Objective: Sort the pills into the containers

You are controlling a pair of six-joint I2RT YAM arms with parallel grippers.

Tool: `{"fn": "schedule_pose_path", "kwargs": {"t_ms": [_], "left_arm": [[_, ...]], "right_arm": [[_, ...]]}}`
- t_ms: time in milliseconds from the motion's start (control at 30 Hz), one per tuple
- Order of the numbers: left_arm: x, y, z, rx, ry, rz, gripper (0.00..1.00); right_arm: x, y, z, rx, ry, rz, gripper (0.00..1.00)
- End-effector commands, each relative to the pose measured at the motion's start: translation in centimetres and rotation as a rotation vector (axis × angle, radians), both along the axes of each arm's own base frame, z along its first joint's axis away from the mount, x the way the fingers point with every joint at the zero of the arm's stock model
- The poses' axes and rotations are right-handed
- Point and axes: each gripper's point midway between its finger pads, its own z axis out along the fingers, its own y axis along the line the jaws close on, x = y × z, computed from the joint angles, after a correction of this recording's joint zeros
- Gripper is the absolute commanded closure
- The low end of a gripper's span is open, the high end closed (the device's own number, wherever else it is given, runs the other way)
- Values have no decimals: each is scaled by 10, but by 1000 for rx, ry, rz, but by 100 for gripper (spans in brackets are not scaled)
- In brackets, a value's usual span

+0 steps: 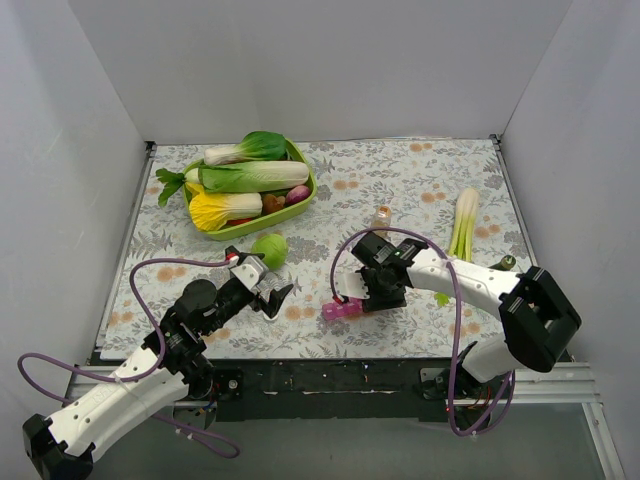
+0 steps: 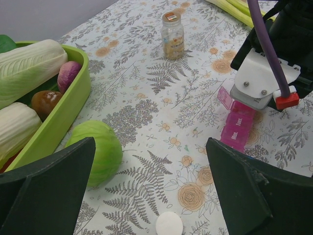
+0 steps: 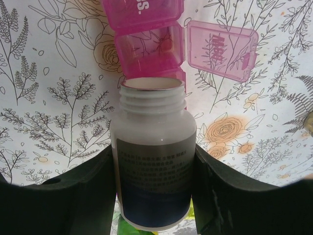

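Pill organiser (image 1: 343,309), pink and translucent, lying near the near edge of the table (image 1: 400,180), about midway along it; one lid (image 3: 222,46) is flipped open to the side. You see the right gripper (image 3: 152,169) pinching an uncapped white bottle (image 3: 152,147) by its sides, mouth at the organiser's row of compartments; contact cannot be told. The left gripper (image 2: 151,196) hangs spread wide toward the near-left corner, holding nothing, with a white disc (image 2: 169,224) on the cloth beneath it.

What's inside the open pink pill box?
One small reddish blob, maybe a pill, shows in the open compartment. The white bottle in the right gripper covers its near edge, so more could hide there.
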Motion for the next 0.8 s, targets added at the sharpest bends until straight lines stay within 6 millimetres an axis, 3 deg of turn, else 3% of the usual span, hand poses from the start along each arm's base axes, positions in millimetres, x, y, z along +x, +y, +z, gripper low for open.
{"fn": "schedule_pose_path", "kwargs": {"t_ms": [0, 767], "left_arm": [[-3, -2, -1, 6, -13, -27, 2], [-3, -2, 0, 5, -18, -30, 2]], "right_arm": [[5, 6, 13, -8, -28, 2, 99], [8, 8, 13, -70, -63, 19, 99]]}}
